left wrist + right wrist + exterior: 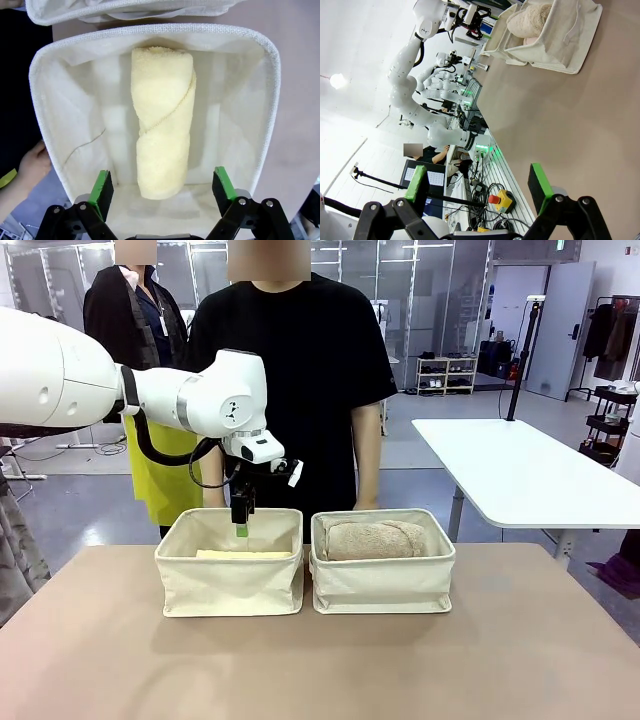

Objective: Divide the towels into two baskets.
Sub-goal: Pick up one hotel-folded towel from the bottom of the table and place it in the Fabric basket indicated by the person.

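Two cream canvas baskets stand side by side at the table's far edge. In the left basket (pixel 230 585) lies a pale yellow towel (pixel 243 554), seen from above as a roll (pixel 164 120) along the basket floor (pixel 90 100). My left gripper (pixel 242 525) hangs open just above that towel (pixel 161 174), holding nothing. A shaggy tan towel (pixel 375 538) fills the right basket (pixel 382 585). My right gripper (pixel 477 176) stands open and far back from both baskets (pixel 560 47), with the tan towel (pixel 522 20) in the distance.
A person in a black shirt (pixel 300 370) stands right behind the baskets, one hand (pixel 32 165) by the left basket's outer wall. A white table (pixel 520 470) stands at the back right. A red stop button (pixel 499 199) sits beside the table's near side.
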